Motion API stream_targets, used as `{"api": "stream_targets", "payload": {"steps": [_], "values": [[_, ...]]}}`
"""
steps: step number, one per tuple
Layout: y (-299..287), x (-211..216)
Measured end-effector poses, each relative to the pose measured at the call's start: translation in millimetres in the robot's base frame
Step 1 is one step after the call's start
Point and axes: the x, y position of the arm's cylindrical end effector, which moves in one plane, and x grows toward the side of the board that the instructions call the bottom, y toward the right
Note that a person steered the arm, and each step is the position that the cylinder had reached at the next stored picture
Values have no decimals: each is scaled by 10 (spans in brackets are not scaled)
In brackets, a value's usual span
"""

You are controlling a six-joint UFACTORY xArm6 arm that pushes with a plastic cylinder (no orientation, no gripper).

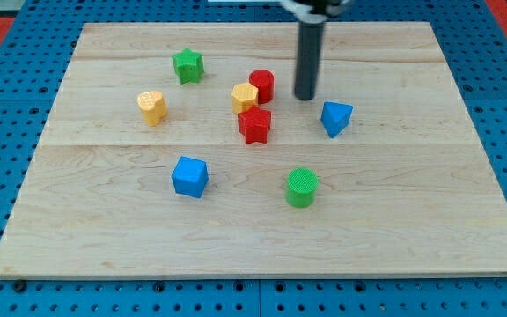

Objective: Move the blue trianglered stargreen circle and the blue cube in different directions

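Observation:
My tip (305, 96) rests on the wooden board right of centre near the view's top. The blue triangle (335, 118) lies just to its lower right, a small gap apart. The red star (255, 125) sits left of the tip, touching a yellow block (245, 97) above it. The green circle (302, 187) stands below the tip, toward the view's bottom. The blue cube (190, 176) is at lower left of centre, apart from the others.
A red cylinder (262, 84) stands left of the tip, next to the yellow block. A green star (187, 65) lies at upper left. A yellow heart-like block (152, 106) sits further left. The wooden board (429, 220) lies on a blue pegboard.

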Motion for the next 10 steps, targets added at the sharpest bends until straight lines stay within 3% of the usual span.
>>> {"api": "stream_targets", "payload": {"steps": [1, 2, 3, 4, 5, 7, 9, 10], "values": [[-80, -466], [-417, -376], [-639, -12], [-183, 89], [-79, 480], [-309, 1165], [-903, 752], [-698, 1033]]}}
